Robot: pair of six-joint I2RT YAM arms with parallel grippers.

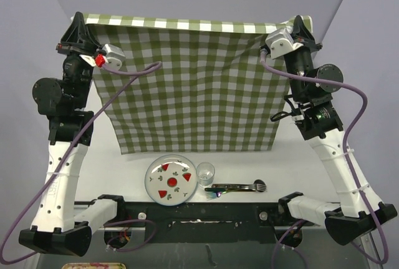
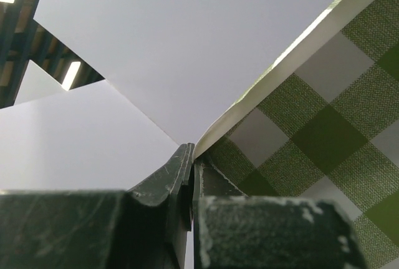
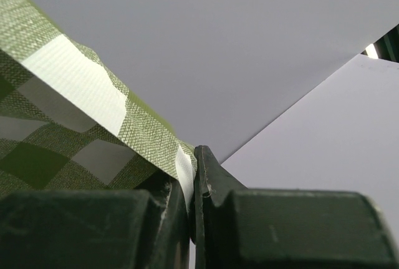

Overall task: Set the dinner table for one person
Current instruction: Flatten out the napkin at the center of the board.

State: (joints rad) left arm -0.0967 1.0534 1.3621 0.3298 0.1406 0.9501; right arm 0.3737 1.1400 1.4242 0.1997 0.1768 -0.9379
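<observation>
Left wrist view: my left gripper (image 2: 189,160) is pinched tight on a corner of the cloth (image 2: 312,125). The white hem runs from the fingertips up to the upper right.
Right wrist view: the right gripper (image 3: 192,160) is clamped the same way, with the hem of the cloth caught between its fingers and the fabric trailing off to the left.
Top view, grippers: each one sits at a far corner of the cloth, left at far left and right at far right. The far edge is stretched straight between them.
Cloth: it is a green-and-white check spreading from the held edge toward me. Its near edge ends just short of the plate (image 1: 156,180) (I can't tell from above how much of the fabric rests on the surface).
Table (image 1: 293,169): it is white and lies under the cloth. A bare strip shows along the near side by the arm bases, and bare margins show at left and right.
Plate: it sits on the near strip, a little left of centre, and has a red-and-green pattern.
Glass (image 1: 206,173): it is clear and upright, just beside the plate on its right.
Cutlery (image 1: 237,188): it lies flat to the right of the glass, along the near edge (the pieces overlap, so I can't sort them).
</observation>
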